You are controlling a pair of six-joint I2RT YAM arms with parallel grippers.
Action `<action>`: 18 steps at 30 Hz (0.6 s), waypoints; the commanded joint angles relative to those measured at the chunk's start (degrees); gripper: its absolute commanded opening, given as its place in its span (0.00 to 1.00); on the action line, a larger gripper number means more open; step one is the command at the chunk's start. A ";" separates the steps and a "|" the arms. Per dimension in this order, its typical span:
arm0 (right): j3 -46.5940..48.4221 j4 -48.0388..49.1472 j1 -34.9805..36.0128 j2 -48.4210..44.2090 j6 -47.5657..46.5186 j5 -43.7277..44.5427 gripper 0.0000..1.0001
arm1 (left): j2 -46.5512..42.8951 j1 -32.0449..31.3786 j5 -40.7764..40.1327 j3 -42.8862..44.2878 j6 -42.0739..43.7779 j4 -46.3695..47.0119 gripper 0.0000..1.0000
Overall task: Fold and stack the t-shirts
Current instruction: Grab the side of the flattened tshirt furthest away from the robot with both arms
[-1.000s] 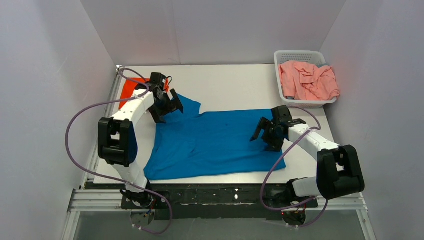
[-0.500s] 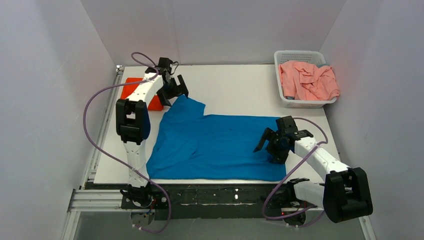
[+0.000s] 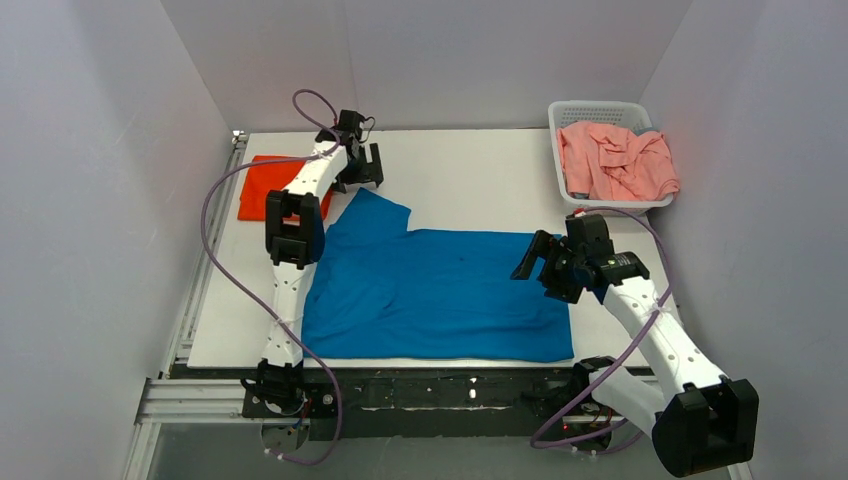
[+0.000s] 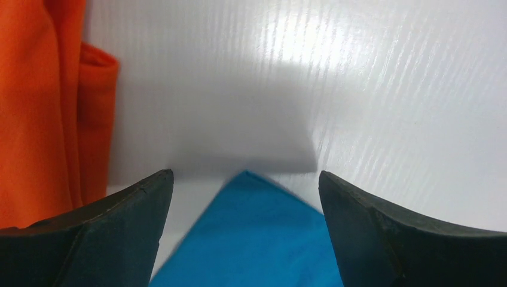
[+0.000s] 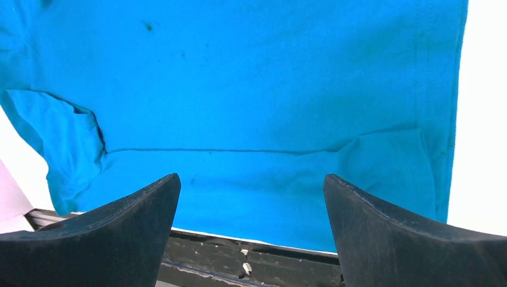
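Top external view, read with both wrist views. The white table [image 3: 480, 170] fills the middle of the frame. The blue t-shirt [image 3: 440, 290] lies across its lower centre, spread flat, with one sleeve [image 3: 378, 212] pointing to the upper left. Over the last second its lower edge has squared up against the bottom edge of the table, so the laying-out step appears finished and the first fold is next (a judgement, not something shown).

The left arm [image 3: 285, 260] has stretched straight up the frame and off the cloth. This uncovers the orange-red t-shirt [image 3: 262, 185], a flat folded packet at the upper left, just beside the blue sleeve. The right arm [image 3: 665, 340] has swung its elbow toward the lower right. The pink t-shirt [image 3: 615, 160] sits crumpled in the white basket [image 3: 600, 108] at the upper right, not yet folded.

The left gripper [image 3: 362, 170] now sits just past the sleeve tip. Its wrist view shows the jaws spread wide and holding nothing, with the blue point of cloth low between them. The right gripper [image 3: 545, 268] hovers at the shirt's right edge, its jaws likewise spread and empty. Neither gripper is yet pinching cloth.
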 commanded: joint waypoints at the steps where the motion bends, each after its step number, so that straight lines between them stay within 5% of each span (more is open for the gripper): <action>1: -0.13 -0.28 -0.30 -2.02 -1.21 1.79 0.98 | 1.23 -2.27 -5.35 4.03 8.96 -3.18 0.88; 18: 0.38 -0.94 -0.48 -2.82 -1.77 6.76 0.97 | 1.55 -4.31 -9.16 -1.44 11.72 -9.11 0.35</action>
